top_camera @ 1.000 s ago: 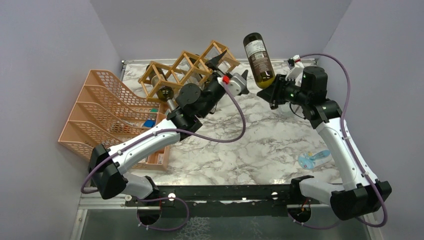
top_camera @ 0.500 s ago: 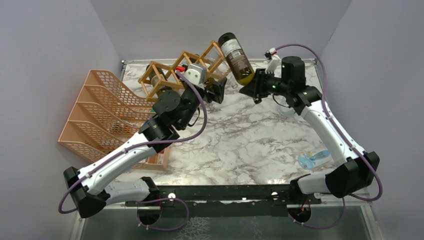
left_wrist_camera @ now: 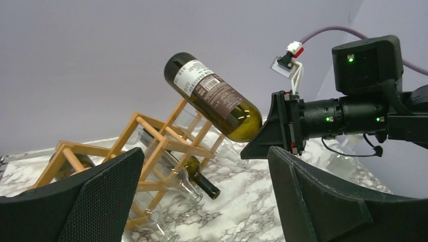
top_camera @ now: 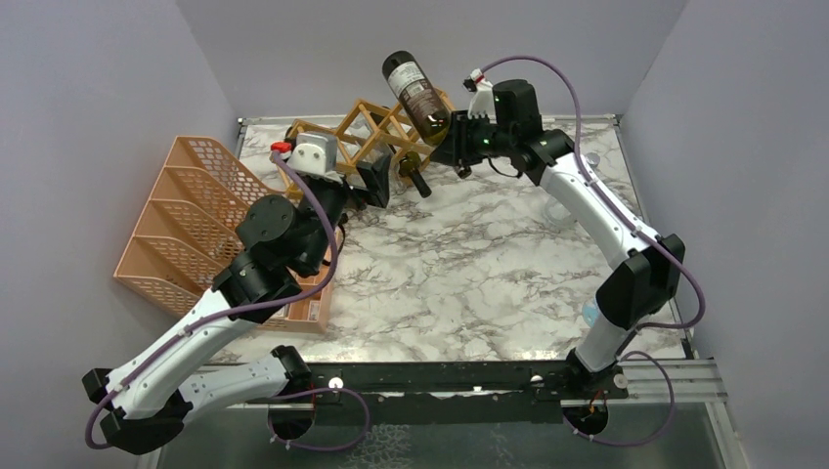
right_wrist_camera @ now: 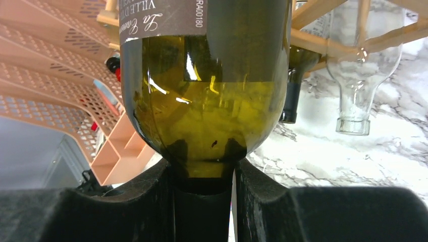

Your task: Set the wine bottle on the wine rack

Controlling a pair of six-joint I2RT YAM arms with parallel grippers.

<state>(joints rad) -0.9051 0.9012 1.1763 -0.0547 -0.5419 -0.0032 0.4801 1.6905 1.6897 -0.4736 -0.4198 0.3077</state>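
Swung the dark green glass wine bottle with the dark paper label (top_camera: 414, 90) leftward over the last second, from just right of the rack to just above its right end. Drew the left gripper (top_camera: 375, 182) back leftward too. Held the bottle by its neck in the right gripper (right_wrist_camera: 202, 177), fingers pinched tight on the glass, with the body slanting up and away from the fingertips and the base highest. Found the light tan wooden lattice wine rack of thin slats (top_camera: 360, 129) just below and beyond those fingertips, apparently not yet touched by the bottle, though could not be sure of that. Kept the left gripper spread wide and holding nothing, a little in front of the rack, with bottle and right gripper up ahead of its fingers.

Judged the step in hand as lining up over a free cell. Best done by levelling the bottle to match the run of the slats and lowering slowly into a vacant V. Needed to steer clear of the necks already poking out and let go only once the slats bore the weight.

Counted one bottle held and one rack. Counted two dark green bottles (left_wrist_camera: 200, 179) lying in the rack and at least one clear glass bottle (right_wrist_camera: 353, 91) there too, with any further clear ones too hard to separate. Counted one salmon-pink plastic mesh tiered organiser (top_camera: 196, 210) off to the left gripper's left, and one white-and-grey marble tabletop (top_camera: 489, 283) beneath both grippers.
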